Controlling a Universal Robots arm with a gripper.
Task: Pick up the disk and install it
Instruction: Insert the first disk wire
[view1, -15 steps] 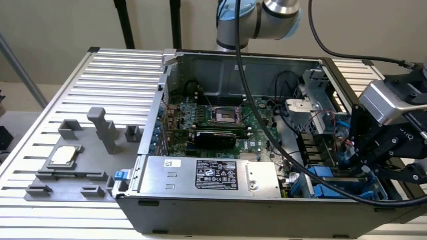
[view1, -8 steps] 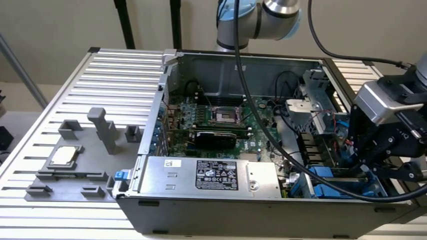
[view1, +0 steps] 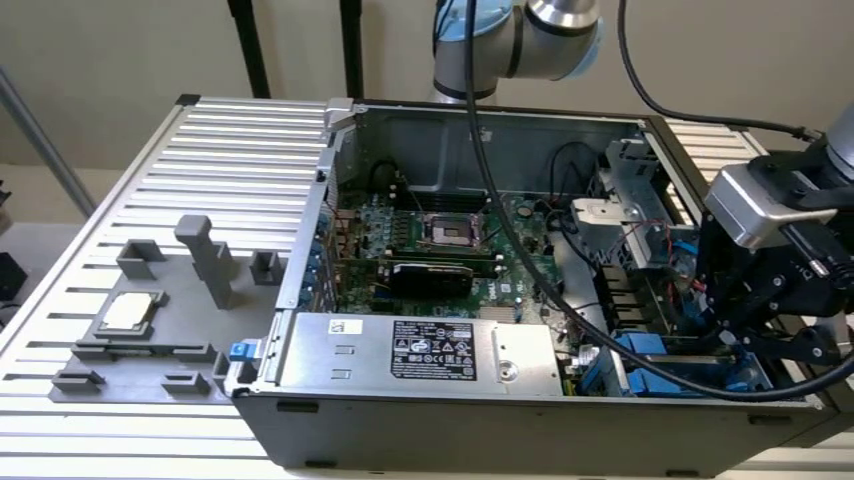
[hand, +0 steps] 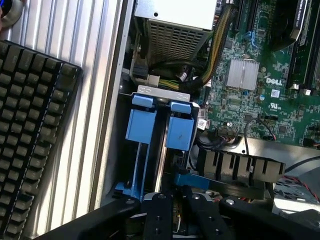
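While an open computer case (view1: 534, 300) sits on a ribbed metal table (view1: 227, 180), the robot arm reaches down over the case's corner at the exterior view's right. Its black gripper (view1: 767, 300) hangs just above the drive bays there, and its fingers are closed or nearly so, though whether they are closed on something cannot be told. Blue plastic carriers (view1: 661, 365) stand in those bays directly below the gripper. Seen from the wrist view, two blue carrier rails (hand: 160, 127) stand side by side in the bay, with the gripper's black body (hand: 172, 215) right over their near ends. The disk itself cannot be made out as a separate piece; the metal between the blue rails is too hidden to tell. A silver power supply box (view1: 427, 350) with a black label lies along the case's near edge. The green motherboard (view1: 441, 240) fills the case's middle. On the table, at the exterior view's left, a small square silver chip (view1: 127, 313) rests on a grey fixture (view1: 147, 330). A black keyboard (hand: 30, 135) lies beside the case in the wrist view.
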